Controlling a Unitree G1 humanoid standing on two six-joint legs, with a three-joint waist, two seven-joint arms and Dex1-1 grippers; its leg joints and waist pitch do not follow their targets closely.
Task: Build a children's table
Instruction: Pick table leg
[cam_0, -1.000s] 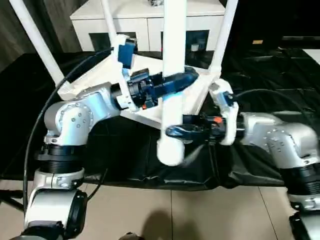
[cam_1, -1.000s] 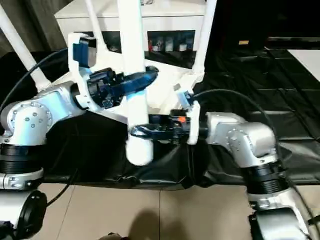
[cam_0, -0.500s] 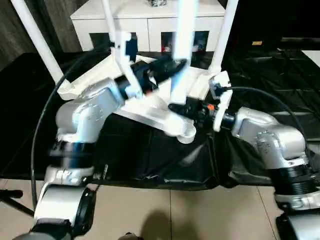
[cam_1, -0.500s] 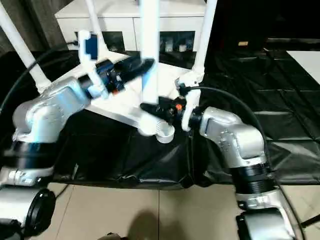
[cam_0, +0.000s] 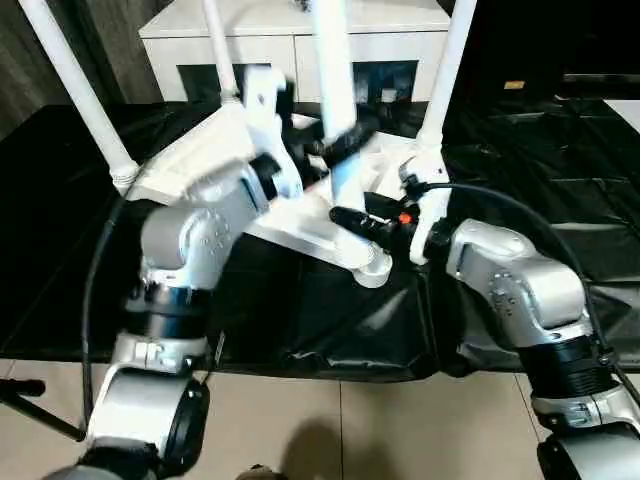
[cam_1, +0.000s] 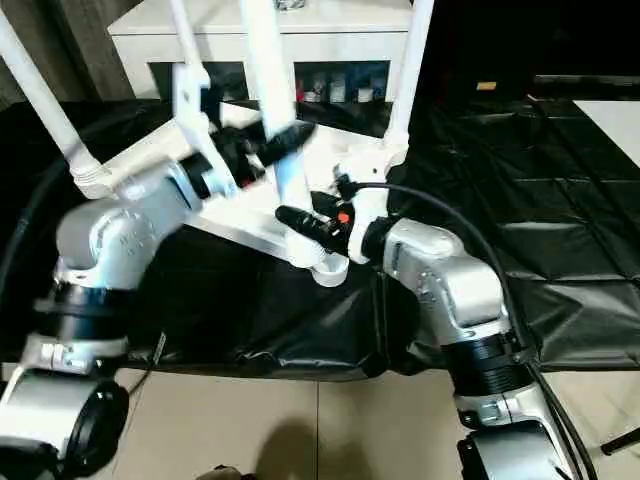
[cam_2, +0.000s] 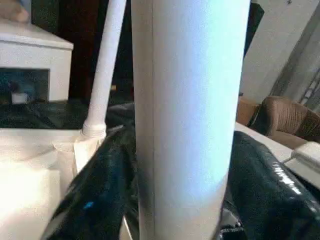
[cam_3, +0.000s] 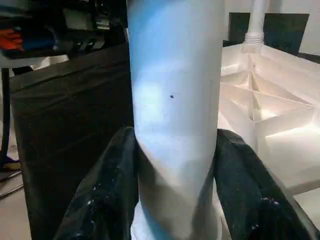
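Nearly There: Last Leg Meets Its Socket

Upside down on the black-covered bench (cam_0: 560, 150), the white table top (cam_0: 200, 160) already carries three legs, one at far left (cam_0: 75, 95). The left gripper (cam_0: 345, 140) clasps the fourth leg (cam_0: 335, 90) high up, fingers either side. Lower down, the right gripper (cam_0: 350, 215) grasps the same leg just above the near corner socket (cam_0: 372, 268). To seat it well, both arms should probably keep the leg square to the socket and press straight down, not sideways. A white cabinet (cam_0: 290, 30) stands behind.
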